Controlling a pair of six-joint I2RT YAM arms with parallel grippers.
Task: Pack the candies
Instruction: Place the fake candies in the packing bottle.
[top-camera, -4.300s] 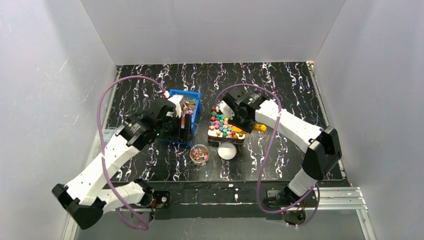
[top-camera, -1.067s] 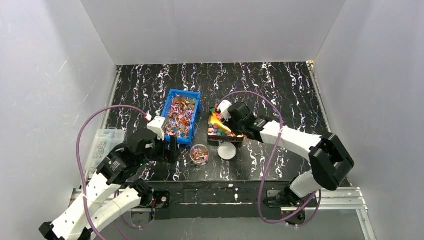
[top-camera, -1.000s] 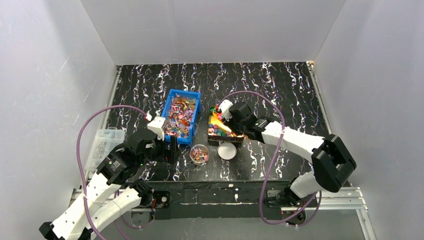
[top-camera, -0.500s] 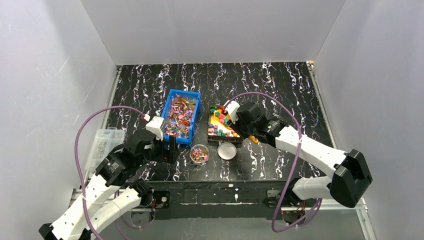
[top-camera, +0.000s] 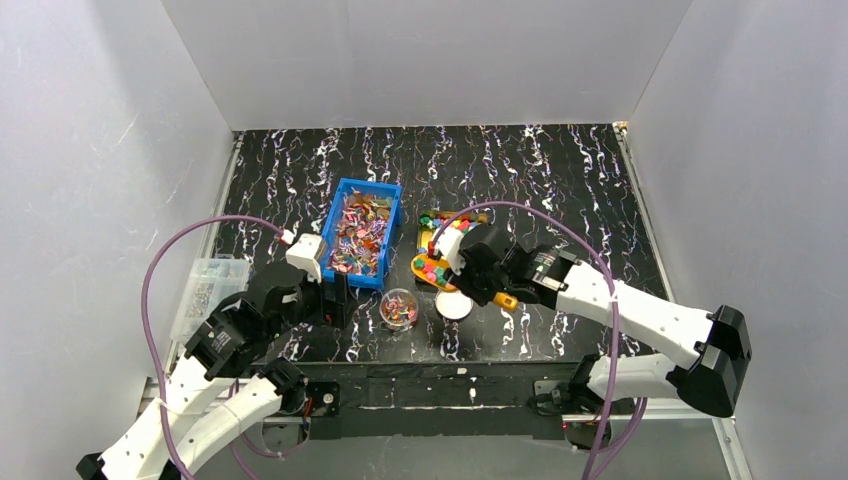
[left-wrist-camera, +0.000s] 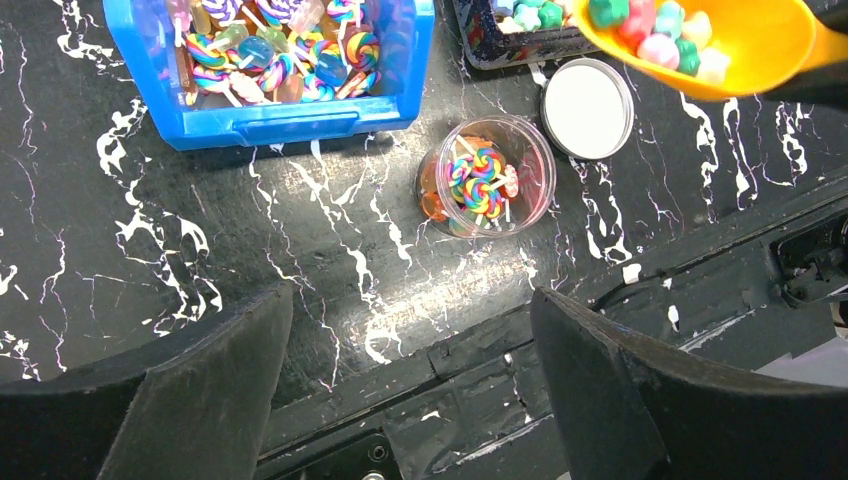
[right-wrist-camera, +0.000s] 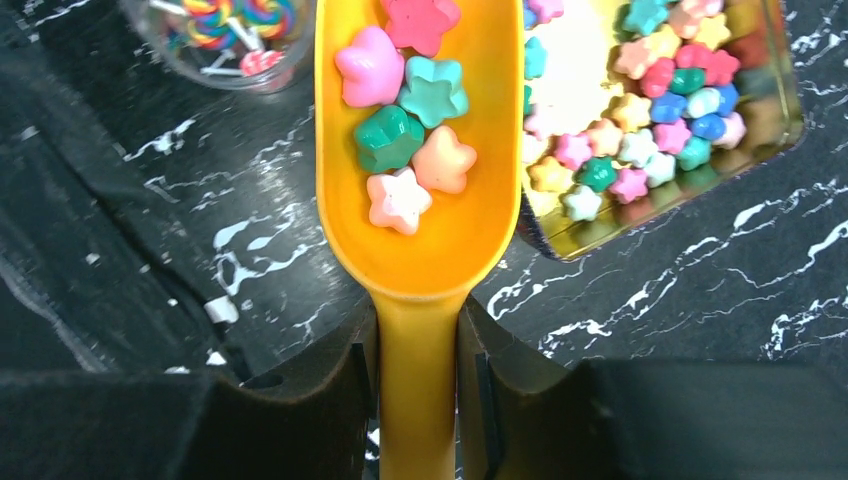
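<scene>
My right gripper (right-wrist-camera: 418, 350) is shut on the handle of an orange scoop (right-wrist-camera: 430, 240) that carries several chunky star-shaped candies (right-wrist-camera: 405, 110). In the top view the scoop (top-camera: 432, 270) hangs above the near left corner of the tin tray (top-camera: 478, 222), to the right of the clear jar (top-camera: 398, 308). More chunky candies (right-wrist-camera: 650, 120) lie in the tray. The jar (left-wrist-camera: 486, 187) holds swirled flat sweets. A blue bin (left-wrist-camera: 280, 125) holds many flat shiny sweets. My left gripper (left-wrist-camera: 410, 330) is open and empty, above the table near the jar.
A white lid (top-camera: 455, 304) lies beside the jar, right of it. A clear plastic box (top-camera: 205, 290) sits at the table's left edge. The table's front edge and rail (left-wrist-camera: 560, 380) run under my left gripper. Grey walls enclose three sides.
My right arm has lifted the scoop out of the tray with candies in it and drawn it toward the near left. My left arm left the blue bin earlier and now hovers in front.
</scene>
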